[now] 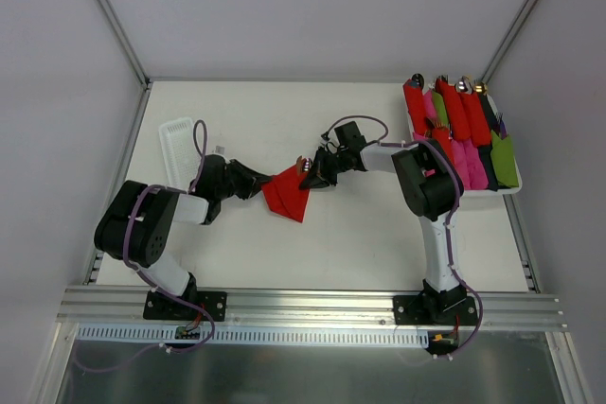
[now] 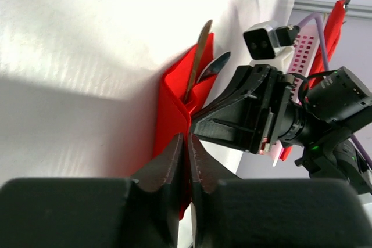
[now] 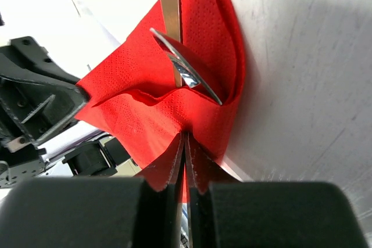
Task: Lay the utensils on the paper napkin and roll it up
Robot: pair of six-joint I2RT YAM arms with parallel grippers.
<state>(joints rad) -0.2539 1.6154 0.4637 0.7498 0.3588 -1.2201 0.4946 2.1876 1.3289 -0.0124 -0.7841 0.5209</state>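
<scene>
The paper napkin (image 1: 285,194) is folded into a red pouch in the middle of the table, held up between both arms. The utensils (image 1: 303,166) lie inside it. In the left wrist view a slim handle (image 2: 198,50) and a spoon head (image 2: 215,66) stick out of the fold. The right wrist view shows the spoon head (image 3: 187,74) and a flat handle (image 3: 169,4) in the napkin (image 3: 151,114). My left gripper (image 1: 263,186) (image 2: 186,143) is shut on the napkin's left edge (image 2: 168,108). My right gripper (image 1: 311,177) (image 3: 185,140) is shut on its right edge.
A white tray (image 1: 502,191) at the back right holds several red, pink and green rolled bundles (image 1: 459,120) with metal tips. A white slotted holder (image 1: 177,144) lies at the back left. Walls close the table on three sides.
</scene>
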